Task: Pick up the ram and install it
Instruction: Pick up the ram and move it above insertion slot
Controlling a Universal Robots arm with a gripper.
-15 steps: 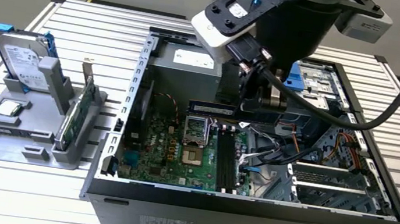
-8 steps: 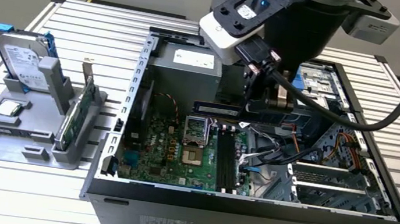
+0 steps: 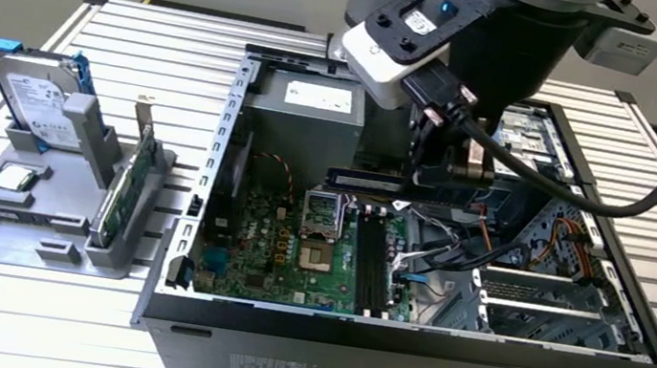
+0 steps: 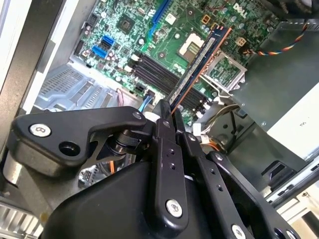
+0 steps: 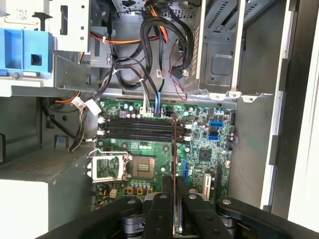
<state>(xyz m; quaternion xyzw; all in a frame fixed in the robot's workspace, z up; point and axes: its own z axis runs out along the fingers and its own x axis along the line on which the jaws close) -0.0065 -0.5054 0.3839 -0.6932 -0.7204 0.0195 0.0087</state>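
The ram is clamped in the gripper and held above the motherboard. Loose cables are bunched near the black slots.

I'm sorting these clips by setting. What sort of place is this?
Probably a robotics lab bench for computer assembly: an open computer case sits on a slatted metal table, a grey fixture beside it holds spare parts, and the gripper holds the ram over the motherboard.
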